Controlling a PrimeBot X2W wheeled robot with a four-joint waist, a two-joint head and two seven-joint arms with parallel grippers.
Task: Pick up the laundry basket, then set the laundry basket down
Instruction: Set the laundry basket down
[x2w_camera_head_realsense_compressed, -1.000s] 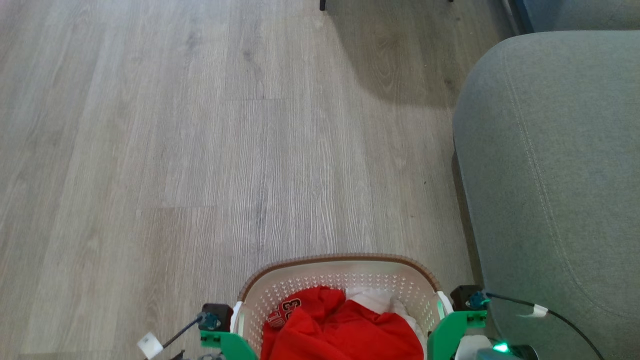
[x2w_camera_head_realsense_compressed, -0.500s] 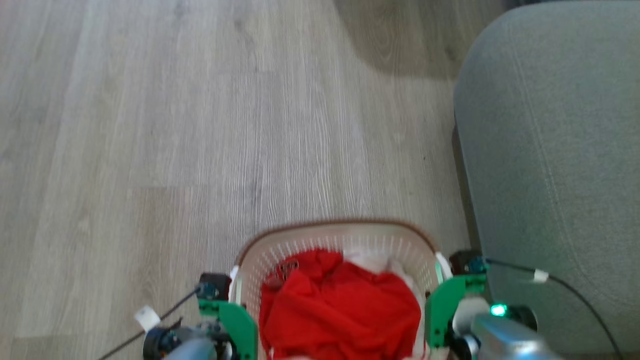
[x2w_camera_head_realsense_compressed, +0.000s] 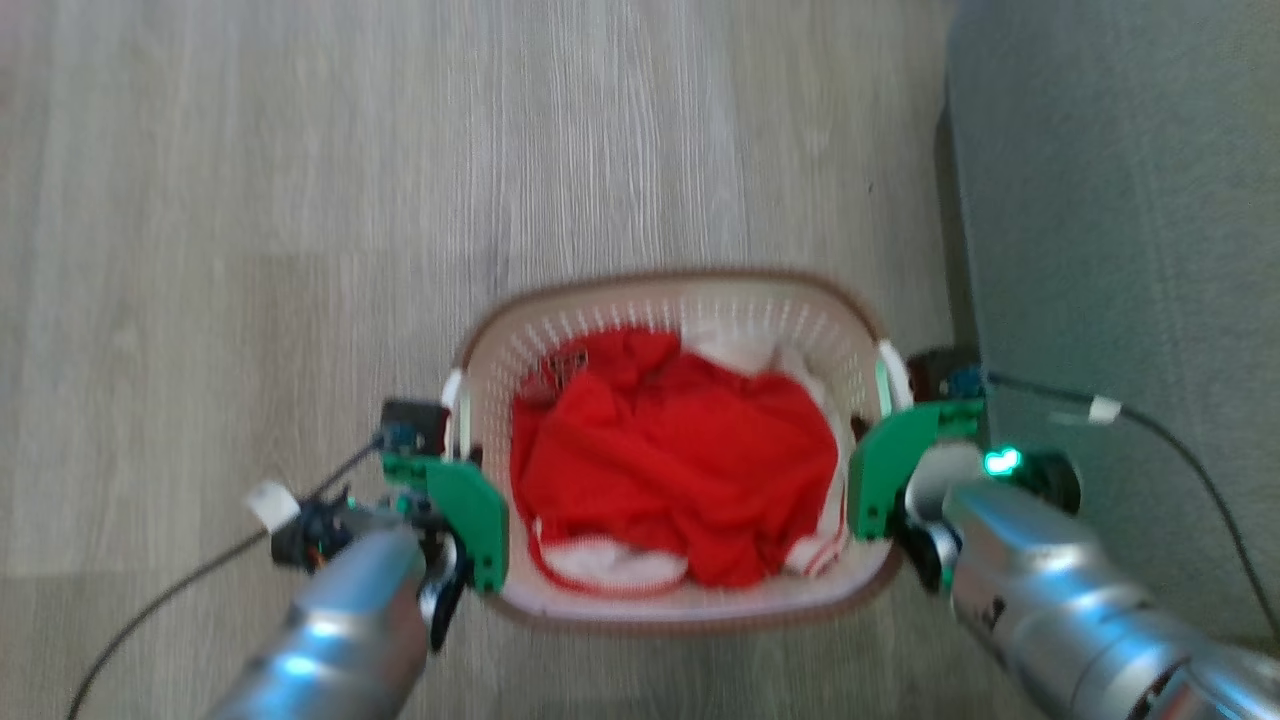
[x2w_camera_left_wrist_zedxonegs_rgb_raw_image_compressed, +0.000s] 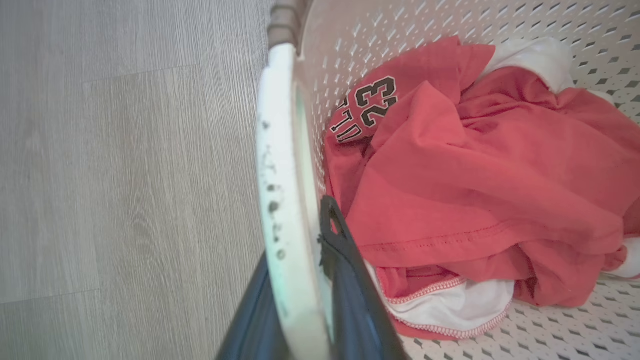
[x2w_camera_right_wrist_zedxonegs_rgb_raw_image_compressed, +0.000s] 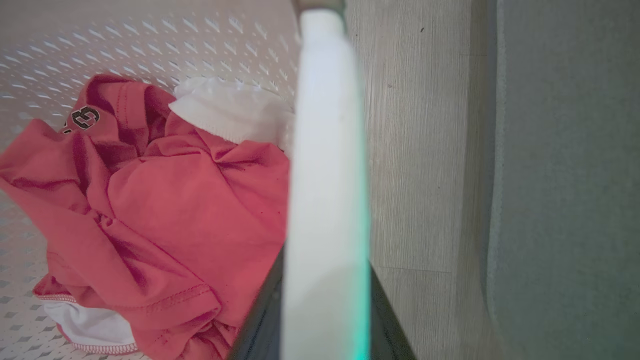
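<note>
The laundry basket (x2w_camera_head_realsense_compressed: 680, 278) is cream-white and perforated, with a brown rim, and holds red clothes (x2w_camera_head_realsense_compressed: 680, 450) and some white ones. My left gripper (x2w_camera_head_realsense_compressed: 458, 445) is shut on the basket's left white handle (x2w_camera_left_wrist_zedxonegs_rgb_raw_image_compressed: 280, 190); a dark finger (x2w_camera_left_wrist_zedxonegs_rgb_raw_image_compressed: 345, 280) lies inside the wall and the other outside. My right gripper (x2w_camera_head_realsense_compressed: 882, 420) is shut on the right white handle (x2w_camera_right_wrist_zedxonegs_rgb_raw_image_compressed: 325, 165), with dark fingers (x2w_camera_right_wrist_zedxonegs_rgb_raw_image_compressed: 260, 320) on either side of it. I cannot tell whether the basket's base touches the floor.
A grey sofa (x2w_camera_head_realsense_compressed: 1120, 200) stands close to the basket's right side, right beside my right arm (x2w_camera_head_realsense_compressed: 1040, 580). Pale wooden floor (x2w_camera_head_realsense_compressed: 250, 200) spreads ahead and to the left. Thin black cables (x2w_camera_head_realsense_compressed: 1180, 450) trail from both wrists.
The head camera has tipped down, so the whole basket and both silver forearms now show. Both grippers have stayed on the handles.
</note>
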